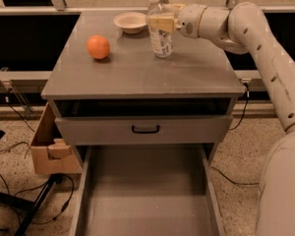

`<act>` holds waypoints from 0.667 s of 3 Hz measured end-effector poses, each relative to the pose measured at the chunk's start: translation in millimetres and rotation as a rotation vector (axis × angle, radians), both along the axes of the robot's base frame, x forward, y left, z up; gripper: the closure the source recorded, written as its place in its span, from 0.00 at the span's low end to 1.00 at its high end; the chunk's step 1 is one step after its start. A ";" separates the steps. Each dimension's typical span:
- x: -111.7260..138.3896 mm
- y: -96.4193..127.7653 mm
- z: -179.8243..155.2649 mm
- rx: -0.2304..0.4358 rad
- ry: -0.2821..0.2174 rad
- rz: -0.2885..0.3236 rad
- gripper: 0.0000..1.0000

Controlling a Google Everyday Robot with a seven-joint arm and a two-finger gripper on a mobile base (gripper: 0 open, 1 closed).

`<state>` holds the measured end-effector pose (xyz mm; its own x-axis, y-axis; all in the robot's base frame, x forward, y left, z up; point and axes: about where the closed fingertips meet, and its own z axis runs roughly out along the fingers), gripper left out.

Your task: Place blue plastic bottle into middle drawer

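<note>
On cab. top (137, 75): orange (98, 46) at left, bowl (131, 21) at rear (just left of claw (163, 16)); cardboard box (46, 149) on floor (246, 156), left.
</note>
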<state>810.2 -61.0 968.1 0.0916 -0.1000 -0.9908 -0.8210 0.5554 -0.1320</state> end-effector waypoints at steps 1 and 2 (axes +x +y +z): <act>1.5 5.1 -5.1 -0.038 0.016 -0.024 0.72; -6.0 -26.6 -6.0 -0.131 0.048 -0.131 0.97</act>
